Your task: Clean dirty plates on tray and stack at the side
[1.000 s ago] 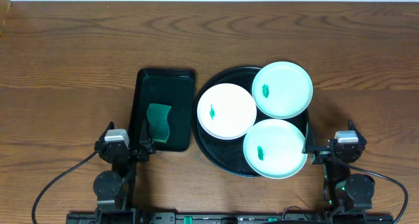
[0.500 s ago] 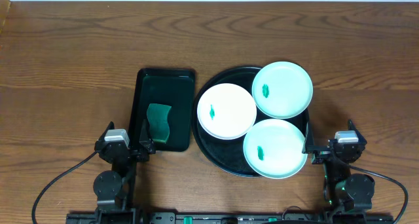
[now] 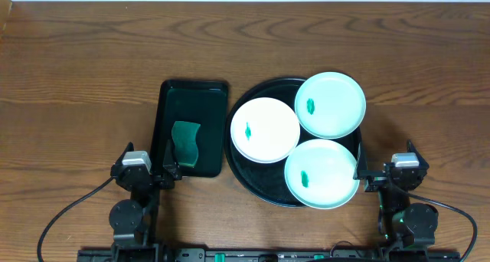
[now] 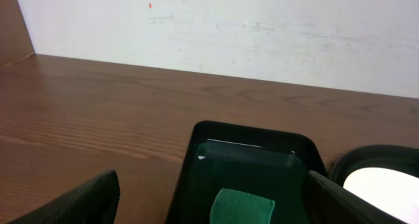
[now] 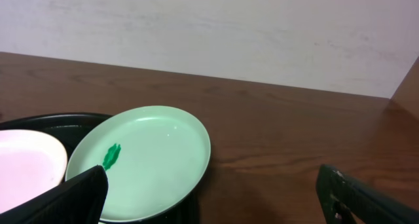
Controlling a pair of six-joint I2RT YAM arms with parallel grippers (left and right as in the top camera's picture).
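The round black tray (image 3: 243, 174) holds three plates, each with a small green smear: a white one (image 3: 265, 129) on the left, a mint-green one (image 3: 330, 103) at the back right and another mint-green one (image 3: 321, 173) at the front. My left gripper (image 3: 145, 161) rests open at the table's front left, and my right gripper (image 3: 387, 168) rests open at the front right. Neither holds anything. In the right wrist view a mint plate (image 5: 150, 158) lies ahead of the open gripper (image 5: 216, 207), beside the left finger (image 5: 72, 201).
A smaller rectangular black tray (image 3: 193, 101) lies left of the round tray with a green sponge (image 3: 184, 144) in it. The left wrist view shows that sponge (image 4: 241, 207) just ahead between the fingers. Bare wooden tabletop surrounds both trays.
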